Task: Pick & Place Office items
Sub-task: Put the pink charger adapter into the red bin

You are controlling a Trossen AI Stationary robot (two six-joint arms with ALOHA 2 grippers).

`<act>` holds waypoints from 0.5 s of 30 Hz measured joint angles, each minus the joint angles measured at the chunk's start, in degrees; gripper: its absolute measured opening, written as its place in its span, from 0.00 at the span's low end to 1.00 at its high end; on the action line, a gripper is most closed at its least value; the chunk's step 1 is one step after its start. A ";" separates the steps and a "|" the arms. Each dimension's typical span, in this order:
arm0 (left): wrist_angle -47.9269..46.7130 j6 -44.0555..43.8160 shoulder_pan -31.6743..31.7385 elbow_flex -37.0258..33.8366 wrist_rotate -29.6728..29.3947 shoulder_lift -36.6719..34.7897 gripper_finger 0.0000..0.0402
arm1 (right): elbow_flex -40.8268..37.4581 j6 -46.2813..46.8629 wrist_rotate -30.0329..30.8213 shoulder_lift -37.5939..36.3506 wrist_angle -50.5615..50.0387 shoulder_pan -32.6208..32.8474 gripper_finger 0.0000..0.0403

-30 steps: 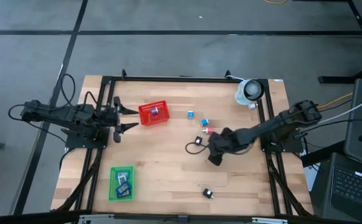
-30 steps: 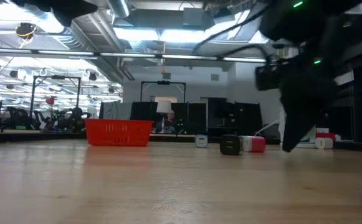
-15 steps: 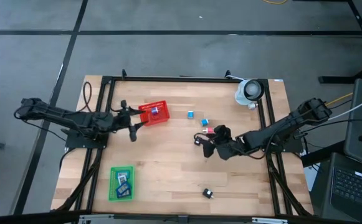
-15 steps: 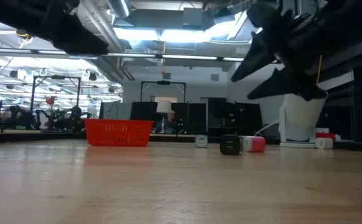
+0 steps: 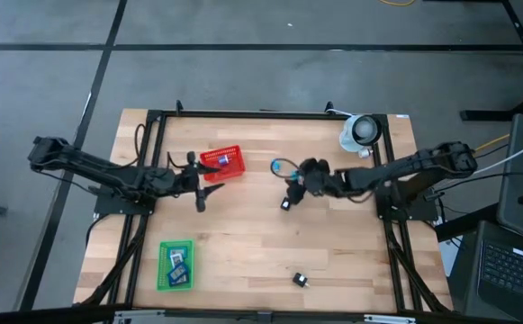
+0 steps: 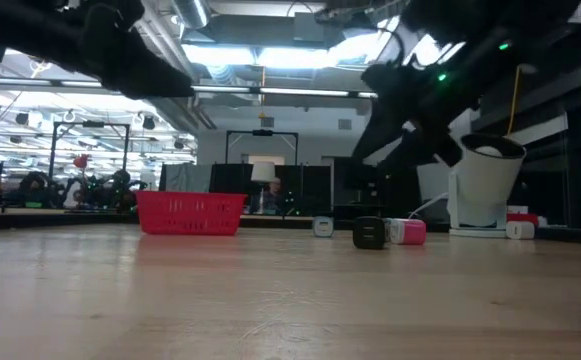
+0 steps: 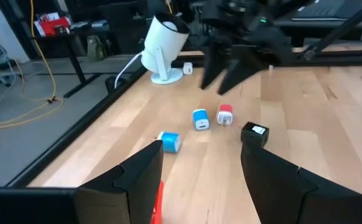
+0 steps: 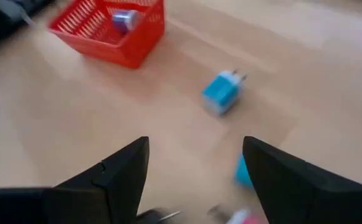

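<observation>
Both fingers wide | right gripper (image 5: 290, 183) over plugs | left gripper (image 5: 198, 184) beside red basket (image 5: 222, 163)

Table layout as I see it from the overhead camera.

I note the basket (image 5: 221, 164) at the far left-centre of the table (image 5: 243, 243), one small item (image 8: 124, 18) lying inside it. Right of the basket sit two plug-like items (image 7: 169, 141) (image 7: 200, 119) on the far centre, a third (image 7: 225, 114) just beside them, and a fourth item (image 5: 286, 204) nearer the middle. A lone item (image 5: 300, 280) lies near the front edge, right of centre. The tray (image 5: 175, 265) sits at the near left with several items in it. A lamp on a stand (image 5: 360, 132) occupies the far right corner. The left gripper (image 5: 198, 188) hovers just left of the basket; the right gripper (image 5: 295, 171) is above the far-centre items.
</observation>
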 joint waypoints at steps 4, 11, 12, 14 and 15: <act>3.02 0.02 0.00 0.00 0.03 2.52 0.53 | 2.37 -15.26 -4.39 0.02 -0.42 -4.69 0.66; 4.55 0.65 0.00 0.00 0.06 3.46 0.53 | 8.37 -29.72 -14.79 0.24 -21.26 -7.78 0.66; 4.53 0.91 0.00 0.00 0.23 3.46 0.53 | 8.70 -31.29 -15.20 0.26 -24.82 -7.78 0.66; 4.55 1.07 0.00 0.00 1.19 3.46 0.53 | 8.89 -33.12 -17.36 0.26 -28.53 -7.83 0.66; 4.53 1.07 -0.02 0.00 1.26 3.46 0.53 | 8.91 -33.43 -18.79 0.26 -29.46 -7.86 0.66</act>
